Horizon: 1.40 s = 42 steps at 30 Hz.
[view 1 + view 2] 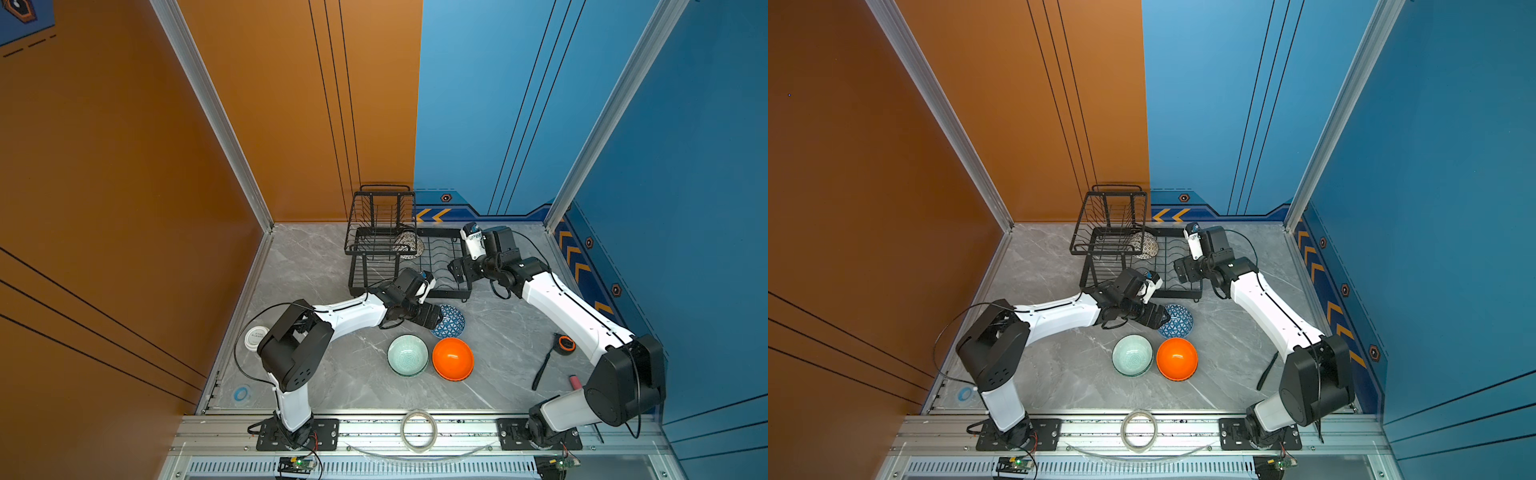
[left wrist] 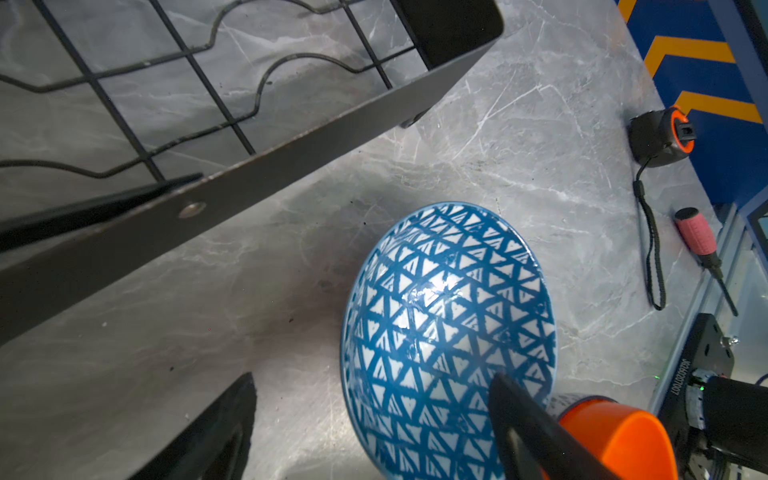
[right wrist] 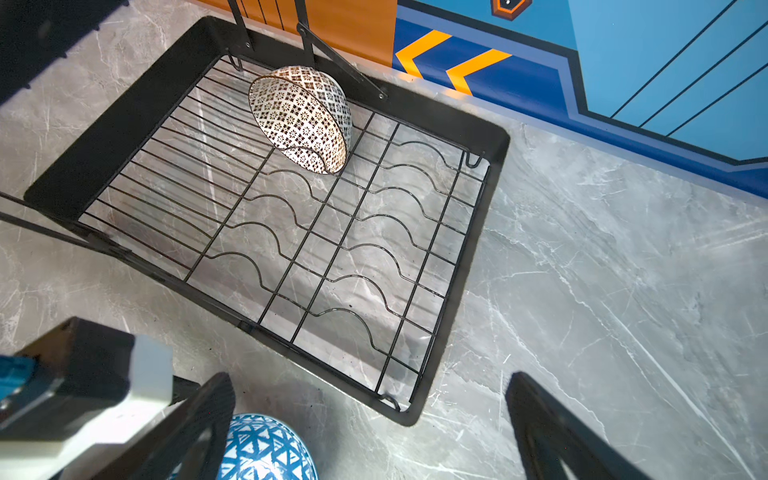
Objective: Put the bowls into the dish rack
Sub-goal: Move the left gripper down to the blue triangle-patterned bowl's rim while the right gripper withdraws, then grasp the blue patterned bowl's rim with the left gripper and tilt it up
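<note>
The black wire dish rack (image 3: 116, 137) stands at the back of the surface. The white lattice bowl (image 3: 301, 118) leans on its side in the low tray. Three more sit in front of the rack: the blue triangle bowl (image 1: 451, 322) closest to it, then the mint bowl (image 1: 407, 355) and the orange bowl (image 1: 452, 358), side by side.

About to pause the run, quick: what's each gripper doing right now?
Left gripper: open, at the blue bowl, not clamped on it.
Right gripper: open, empty, by the dish rack.
</note>
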### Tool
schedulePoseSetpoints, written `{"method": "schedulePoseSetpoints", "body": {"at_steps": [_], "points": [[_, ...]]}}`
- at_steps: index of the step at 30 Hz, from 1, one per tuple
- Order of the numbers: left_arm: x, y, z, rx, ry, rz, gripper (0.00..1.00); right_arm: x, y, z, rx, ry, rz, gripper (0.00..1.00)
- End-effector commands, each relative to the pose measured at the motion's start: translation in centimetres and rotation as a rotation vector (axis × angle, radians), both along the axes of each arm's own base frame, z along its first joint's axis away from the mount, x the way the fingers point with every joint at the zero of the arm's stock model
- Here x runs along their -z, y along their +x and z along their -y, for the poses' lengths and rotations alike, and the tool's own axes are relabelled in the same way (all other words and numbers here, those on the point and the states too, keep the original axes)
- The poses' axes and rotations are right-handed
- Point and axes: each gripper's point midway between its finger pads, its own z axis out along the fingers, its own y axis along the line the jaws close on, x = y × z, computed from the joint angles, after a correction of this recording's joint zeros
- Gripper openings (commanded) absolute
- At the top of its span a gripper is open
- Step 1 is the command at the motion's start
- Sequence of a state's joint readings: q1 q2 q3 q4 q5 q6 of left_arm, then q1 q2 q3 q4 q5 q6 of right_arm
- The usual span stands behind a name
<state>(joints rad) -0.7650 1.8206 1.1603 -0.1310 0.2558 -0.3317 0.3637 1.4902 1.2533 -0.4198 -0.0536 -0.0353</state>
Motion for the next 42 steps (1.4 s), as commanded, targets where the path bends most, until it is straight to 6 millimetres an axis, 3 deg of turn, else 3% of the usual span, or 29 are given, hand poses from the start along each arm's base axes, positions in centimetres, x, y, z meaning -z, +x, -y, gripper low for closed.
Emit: {"method": "schedulePoseSetpoints", "body": {"at_steps": [1, 25, 31, 42], "points": [[0.3, -0.7, 0.9, 0.039, 0.009, -0.024, 0.81, -0.2, -0.7, 0.3, 0.003, 0.019, -0.008, 1.0], [2.7, -0.2, 1.4, 0.039, 0.038, -0.074, 0.5, 0.9, -0.3, 0.0, -0.001, 0.032, -0.041, 1.0], [2.9, -0.2, 1.4, 0.036, 0.036, -0.083, 0.29, 1.2, -0.4, -0.1, -0.006, 0.032, -0.049, 1.0], [2.4, 0.3, 1.1, 0.024, 0.03, -0.071, 0.06, 1.3, -0.4, 0.0, -0.006, 0.028, -0.051, 1.0]]}}
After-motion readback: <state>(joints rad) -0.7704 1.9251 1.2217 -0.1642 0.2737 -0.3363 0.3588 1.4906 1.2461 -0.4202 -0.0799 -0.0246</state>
